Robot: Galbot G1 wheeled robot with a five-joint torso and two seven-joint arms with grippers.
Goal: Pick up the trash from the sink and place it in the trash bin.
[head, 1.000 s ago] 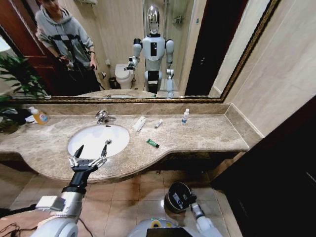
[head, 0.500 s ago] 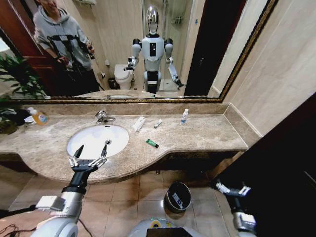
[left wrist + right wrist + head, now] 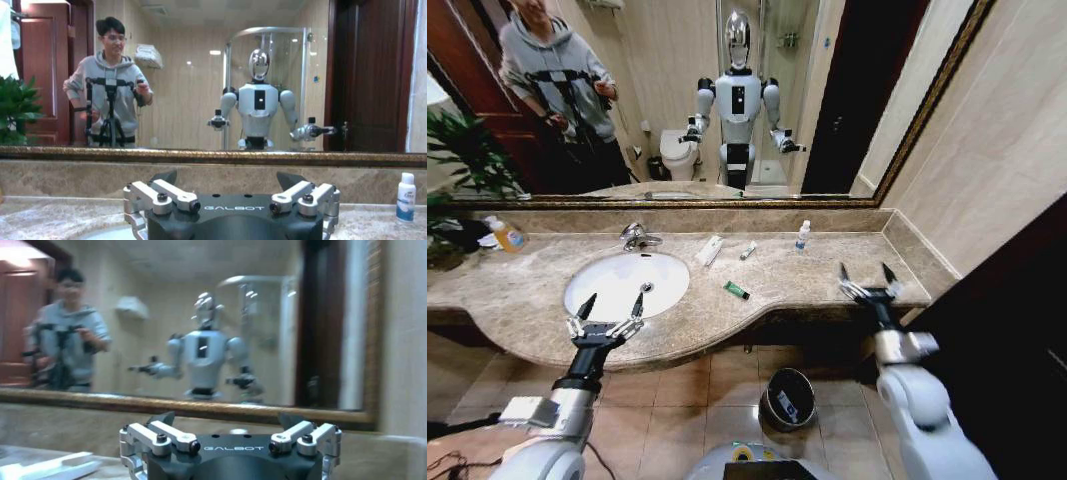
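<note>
"Where are the grippers?"
"The left gripper (image 3: 611, 301) hangs wide open by the sink's (image 3: 626, 282) near edge. The right gripper (image 3: 865, 271) is wide open over the counter's (image 3: 527, 290) right end."
"And the trash?"
"The green tube (image 3: 736, 290) lies right of the sink. The trash bin (image 3: 787, 397) sits on the floor."

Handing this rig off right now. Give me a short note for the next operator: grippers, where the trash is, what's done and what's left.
Left gripper: open, empty, at the counter's front edge by the sink.
Right gripper: open, empty, raised at the counter's right front edge.
Trash bin: on the floor below the counter, with a small whitish item inside.
On the counter, not in the basin: green tube, flat white packet, small whitish tube, small clear bottle.
Done: at least one piece binned.
Left: those four pieces.
</note>
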